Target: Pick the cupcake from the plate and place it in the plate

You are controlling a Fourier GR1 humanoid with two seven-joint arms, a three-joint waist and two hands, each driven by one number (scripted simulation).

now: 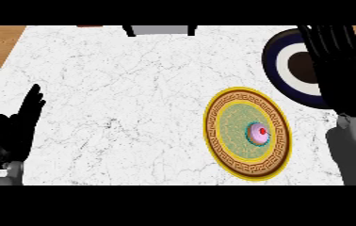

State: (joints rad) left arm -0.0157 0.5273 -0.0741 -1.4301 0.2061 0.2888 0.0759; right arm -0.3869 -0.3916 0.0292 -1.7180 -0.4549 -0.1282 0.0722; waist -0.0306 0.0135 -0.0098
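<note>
Head view is showing me the cupcake point(258, 132) sitting on the gold plate point(230, 126), so I am judging the pick not yet begun, my right hand point(332, 65) hanging open-fingered over the dark plate point(278, 62), needing lowering onto the cupcake, left hand point(21, 126) resting open.

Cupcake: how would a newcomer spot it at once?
On the white marble counter, find the gold-rimmed green plate right of centre. The small pink-frosted cupcake sits on its right half; the neighbouring dark blue and white plate carries none.
</note>
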